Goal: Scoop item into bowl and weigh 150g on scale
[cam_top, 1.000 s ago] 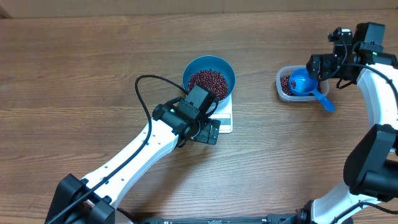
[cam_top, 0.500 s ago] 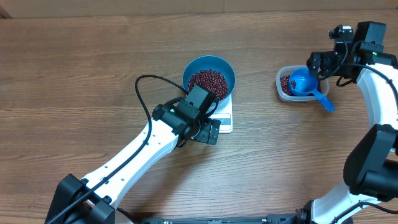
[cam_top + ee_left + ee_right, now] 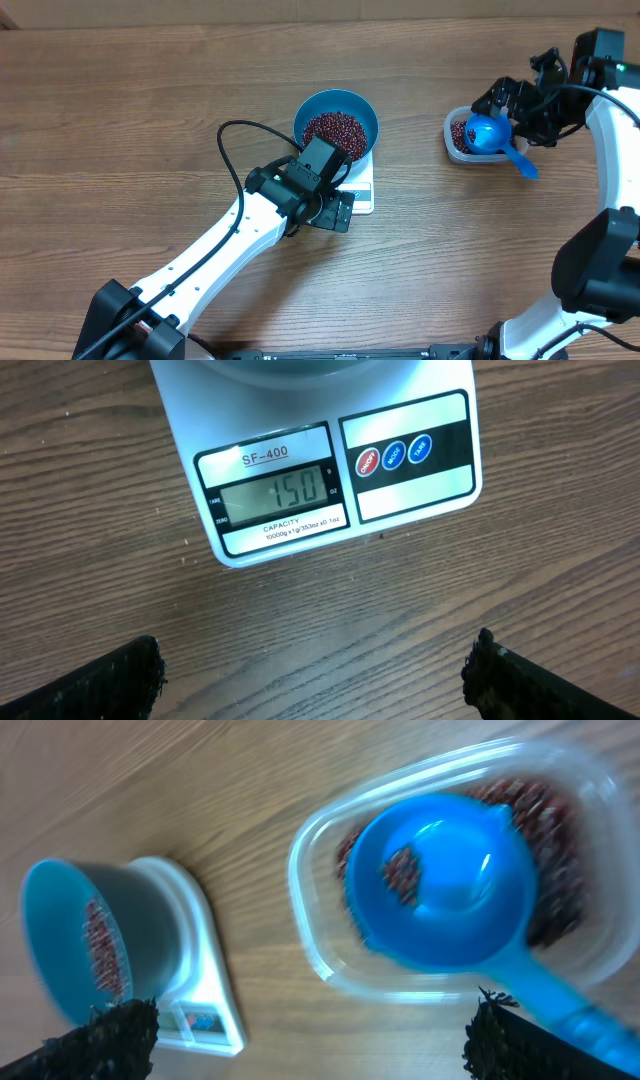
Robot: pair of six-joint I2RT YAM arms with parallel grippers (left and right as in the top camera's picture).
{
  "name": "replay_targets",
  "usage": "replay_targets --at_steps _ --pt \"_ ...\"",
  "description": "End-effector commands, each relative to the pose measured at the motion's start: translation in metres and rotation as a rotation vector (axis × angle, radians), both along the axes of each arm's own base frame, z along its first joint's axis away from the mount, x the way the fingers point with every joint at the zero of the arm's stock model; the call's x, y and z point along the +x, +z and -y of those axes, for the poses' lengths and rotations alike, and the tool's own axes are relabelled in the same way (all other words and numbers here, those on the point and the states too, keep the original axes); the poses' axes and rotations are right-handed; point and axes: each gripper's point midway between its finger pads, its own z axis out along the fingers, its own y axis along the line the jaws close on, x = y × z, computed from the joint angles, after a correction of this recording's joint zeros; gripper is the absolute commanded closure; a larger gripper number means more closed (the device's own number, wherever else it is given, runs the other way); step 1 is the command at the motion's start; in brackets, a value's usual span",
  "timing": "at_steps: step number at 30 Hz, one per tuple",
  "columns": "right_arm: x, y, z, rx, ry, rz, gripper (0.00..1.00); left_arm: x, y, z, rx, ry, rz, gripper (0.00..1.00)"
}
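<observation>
Wood-grain table (image 3: 120,100), scale (image 3: 275,485) just ahead of wide-spread left hand (image 3: 312,660)

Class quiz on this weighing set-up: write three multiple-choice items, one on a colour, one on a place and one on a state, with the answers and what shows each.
1. The bowl standing on the scale is: A white, B blue, C green.
2. The scoop lies: A in the bowl, B on the bare table, C in the clear tub.
3. The scale's display reads: A blank, B 0, C 150.

Answers:
1 B: its rim and wall are bright blue in the overhead view.
2 C: its head rests on the beans in the tub, with the handle over the rim.
3 C: the left wrist view shows 150.
</observation>
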Motion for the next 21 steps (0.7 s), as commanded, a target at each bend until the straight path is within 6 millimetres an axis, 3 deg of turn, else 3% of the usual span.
replay_targets --at_steps 1,6,12,16,21 --pt "-0.013 0.006 -0.023 0.032 0.005 -0.076 0.0 -0.001 -0.004 0.0 0.006 -0.019 -0.007 0.01" --pt "-0.044 -0.02 -0.021 -0.091 -0.028 -0.246 0.0 -0.001 -0.004 0.0 0.006 -0.019 -0.007 0.0" --pt "-0.073 -0.057 0.013 -0.264 -0.219 -0.413 0.0 -0.001 -0.004 0.0 0.006 -0.019 -0.007 0.0" --pt "-0.068 -0.075 0.048 -0.39 -0.346 -0.385 0.0 -0.001 -0.004 0.0 0.006 -0.019 -0.007 0.0" --pt "-0.066 -0.092 0.052 -0.304 -0.396 -0.371 0.0 -0.001 -0.004 0.0 0.006 -0.019 -0.007 0.0"
